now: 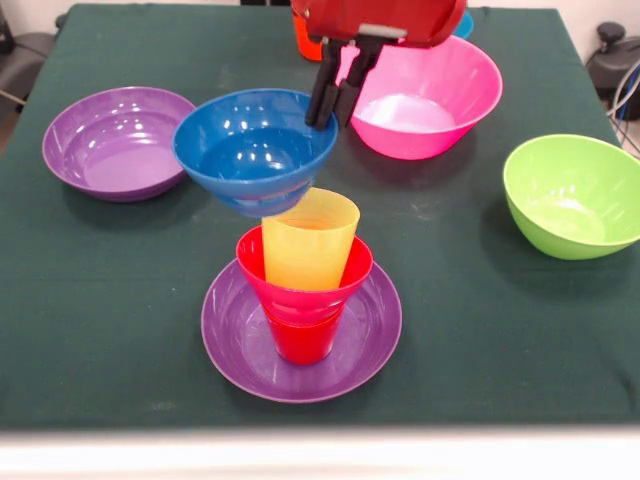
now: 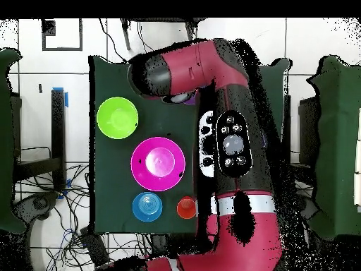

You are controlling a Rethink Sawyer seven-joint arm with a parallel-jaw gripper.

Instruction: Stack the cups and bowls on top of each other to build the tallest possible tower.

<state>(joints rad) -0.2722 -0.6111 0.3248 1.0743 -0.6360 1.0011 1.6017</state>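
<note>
The tower stands near the front edge: a shallow purple bowl (image 1: pixel 240 345) as base, a red cup (image 1: pixel 300 340) on it, a small crimson bowl (image 1: pixel 300 290) on the cup, and a yellow cup (image 1: pixel 310 240) standing in that bowl. My gripper (image 1: pixel 335 108) is shut on the right rim of the dark blue bowl (image 1: pixel 250 150). The bowl hangs upright, its base just above and left of the yellow cup's rim. I cannot tell whether they touch. In the overhead view the arm hides the gripper and the tower.
A second purple bowl (image 1: pixel 115 140) lies at the left. The pink bowl (image 1: pixel 430 95) (image 2: pixel 158 164) sits behind the gripper and the lime green bowl (image 1: pixel 575 195) (image 2: pixel 117 117) at the right. An orange cup (image 1: pixel 305 42) (image 2: pixel 186 207) and a light blue bowl (image 2: pixel 147 206) stand at the far edge.
</note>
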